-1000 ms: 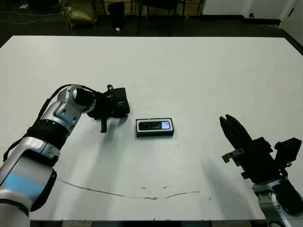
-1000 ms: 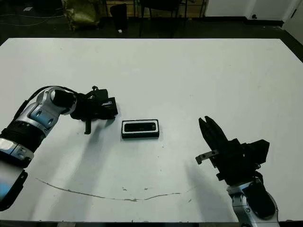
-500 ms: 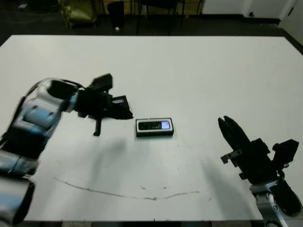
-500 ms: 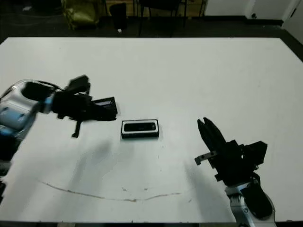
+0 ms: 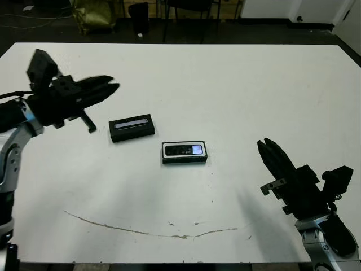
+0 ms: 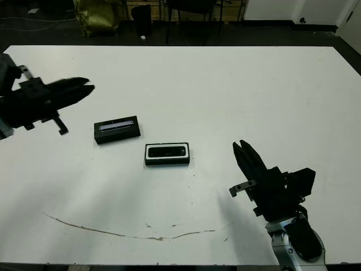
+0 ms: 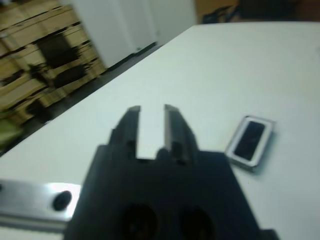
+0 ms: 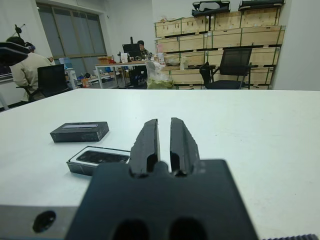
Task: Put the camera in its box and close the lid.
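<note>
My right gripper [image 5: 269,152] sits nearest, low at the table's [image 5: 254,84] front right corner, forearm rising from the near edge and the two black fingers pointing forward and leftward, pressed almost together with only a thin slit between them and nothing held; ahead of it, near the table's middle, the box [image 5: 184,152] lies flat with the camera [image 5: 184,150] resting inside it, bluish screen facing up, uncovered; just beyond and to the left of the box, apart from it, the lid [image 5: 132,127] lies flat on the table, its silvery strip upward; farther left, my left arm reaches in from the table's left edge, raised above the surface, wrist roughly level, the left gripper [image 5: 108,88] pointing rightward above the lid; its fingers stand slightly parted and empty.
</note>
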{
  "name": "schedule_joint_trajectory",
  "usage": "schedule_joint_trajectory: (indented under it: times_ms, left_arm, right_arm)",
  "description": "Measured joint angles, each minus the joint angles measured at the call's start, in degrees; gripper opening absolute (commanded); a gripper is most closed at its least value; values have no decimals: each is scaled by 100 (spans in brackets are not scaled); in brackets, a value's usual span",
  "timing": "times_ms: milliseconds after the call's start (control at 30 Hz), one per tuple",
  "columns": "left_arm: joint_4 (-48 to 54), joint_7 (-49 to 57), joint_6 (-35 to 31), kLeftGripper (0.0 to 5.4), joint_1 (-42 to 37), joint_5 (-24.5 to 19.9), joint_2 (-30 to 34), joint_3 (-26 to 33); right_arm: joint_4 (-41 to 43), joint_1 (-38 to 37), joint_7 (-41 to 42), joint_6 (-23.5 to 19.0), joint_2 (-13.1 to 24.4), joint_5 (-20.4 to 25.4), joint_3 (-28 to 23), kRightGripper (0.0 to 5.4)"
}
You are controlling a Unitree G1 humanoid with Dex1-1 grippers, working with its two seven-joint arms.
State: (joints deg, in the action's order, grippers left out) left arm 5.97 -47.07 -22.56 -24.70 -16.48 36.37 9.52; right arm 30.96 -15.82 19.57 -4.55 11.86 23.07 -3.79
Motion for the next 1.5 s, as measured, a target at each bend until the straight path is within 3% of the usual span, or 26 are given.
schedule_joint_trajectory:
  times_ms: [167,500,700,900,1367,1500]
  left_arm:
    - [-710,-397,345,302,-105,228,329,-325]
    - [-3498,-2983,1677,539,-1524,855,799,-1693]
    - [-4889,-3752,2481,539,-2387,1231,428,-2139]
    - [-5714,-3928,2745,539,-2927,1505,-21,-2278]
    - [-6721,-3387,3364,539,-3440,2088,-639,-2363]
    - [-6870,-3361,3393,539,-3497,2183,-677,-2385]
  right_arm:
    - [3,49,0,-75,19,26,-37,0]
    - [318,22,-279,-672,121,0,-104,0]
    - [331,18,-317,-708,122,-39,-92,0]
    - [248,62,-297,-732,129,-58,-101,0]
    - [155,166,-253,-791,143,-124,-112,0]
    - [335,166,-378,-1077,175,-129,-120,0]
